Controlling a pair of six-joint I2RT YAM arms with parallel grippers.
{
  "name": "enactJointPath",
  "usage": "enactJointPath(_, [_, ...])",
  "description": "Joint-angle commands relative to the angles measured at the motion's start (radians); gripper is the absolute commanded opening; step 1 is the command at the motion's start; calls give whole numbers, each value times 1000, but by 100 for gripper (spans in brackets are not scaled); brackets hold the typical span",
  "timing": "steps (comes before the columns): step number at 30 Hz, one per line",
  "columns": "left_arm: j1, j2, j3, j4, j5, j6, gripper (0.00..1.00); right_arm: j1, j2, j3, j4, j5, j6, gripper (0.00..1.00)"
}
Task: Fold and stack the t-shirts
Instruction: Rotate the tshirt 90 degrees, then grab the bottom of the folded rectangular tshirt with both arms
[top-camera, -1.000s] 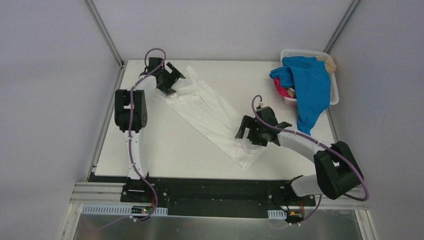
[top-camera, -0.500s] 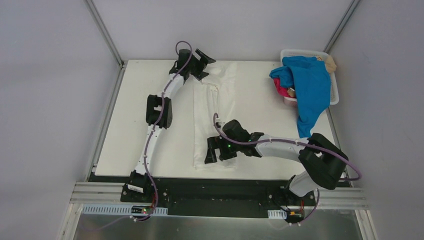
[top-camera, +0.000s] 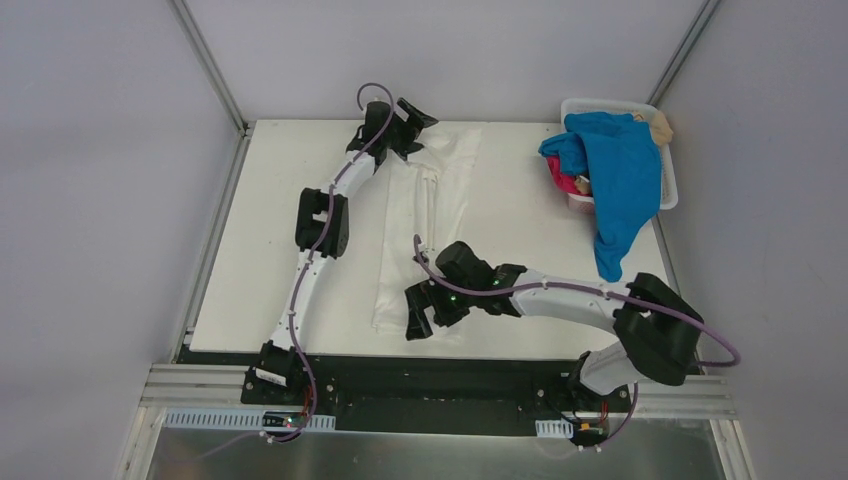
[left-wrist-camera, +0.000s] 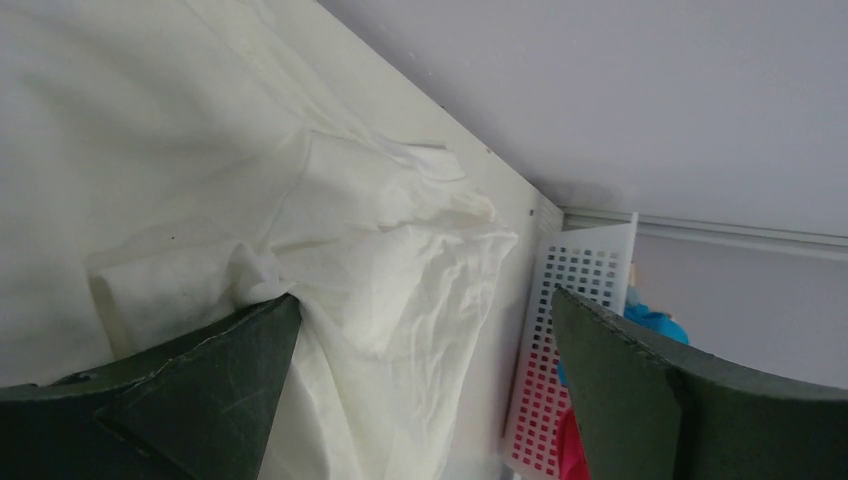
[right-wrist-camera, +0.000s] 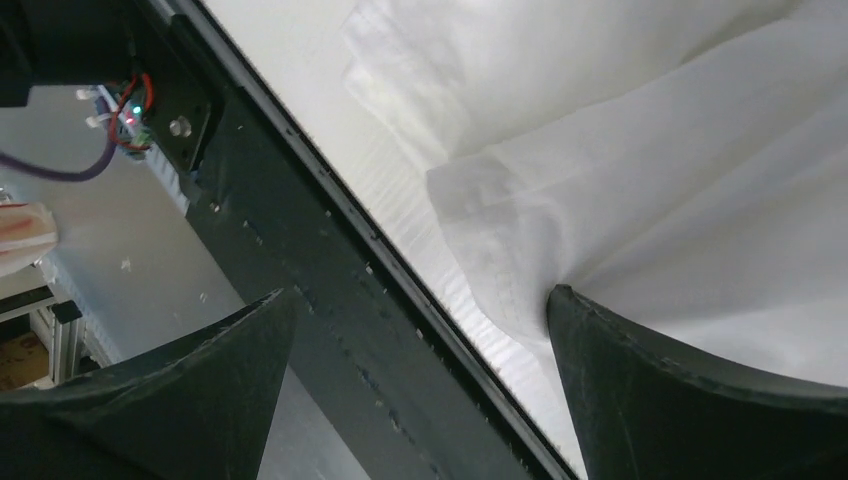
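Shirt update: our white tee (top-camera: 445, 200) lies in a long strip down the worktop (top-camera: 270, 230), far edge to near edge. Left claw (top-camera: 410, 132) is at the far end and right claw (top-camera: 413, 312) at the near end. We see both spread wide, with cloth bunched against one finger. Blue tee (top-camera: 620, 180) hangs over the basket (top-camera: 668, 190).

In your top view, the spread t-shirt (top-camera: 425, 230) lies on the table (top-camera: 270, 230) as a long strip through the middle of the frame. It runs from the table's far edge down to its near edge. The left gripper (top-camera: 412, 125) sits at the strip's upper end and the right gripper (top-camera: 420, 310) at its lower end.

The basket (top-camera: 600, 104) stands in the table's upper right corner. The draped t-shirt (top-camera: 625, 170) hangs over its near rim, with its tail on the table below. The tucked t-shirt (top-camera: 565, 183) lies in the basket to its left, and the rear t-shirt (top-camera: 661, 126) lies behind it at the upper right.
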Motion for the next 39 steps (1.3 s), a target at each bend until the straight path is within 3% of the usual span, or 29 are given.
enactJointPath(1, [30, -179, -102, -98, -59, 192, 99, 14, -163, 0, -175, -1, -47, 99])
enactJointPath(4, [29, -316, -186, -157, -56, 284, 99, 14, -236, -7, -228, 20, -36, 98])
enactJointPath(10, [28, -516, -322, -217, 7, 407, 99, 10, -305, -29, -284, 232, 58, 98])
enactJointPath(16, [30, -539, -327, -304, 6, 457, 99, 13, -334, -78, -222, 85, 116, 98])
enactJointPath(21, [29, -610, -392, -373, 65, 489, 99, 14, -377, -82, -266, 276, 185, 99])
enactJointPath(25, [22, -828, -681, -390, 40, 538, 99, 12, -412, -103, -313, 388, 255, 99])
enactJointPath(30, [-45, -1256, -1205, -392, -193, 517, 99, -8, -413, -149, -315, 456, 401, 99])
enactJointPath(34, [-137, -1548, -1542, -412, -356, 445, 99, -28, -413, -204, -241, 406, 439, 99])
enactJointPath(39, [-204, -1805, -1835, -450, -274, 366, 99, -41, -408, -264, -159, 364, 481, 99])
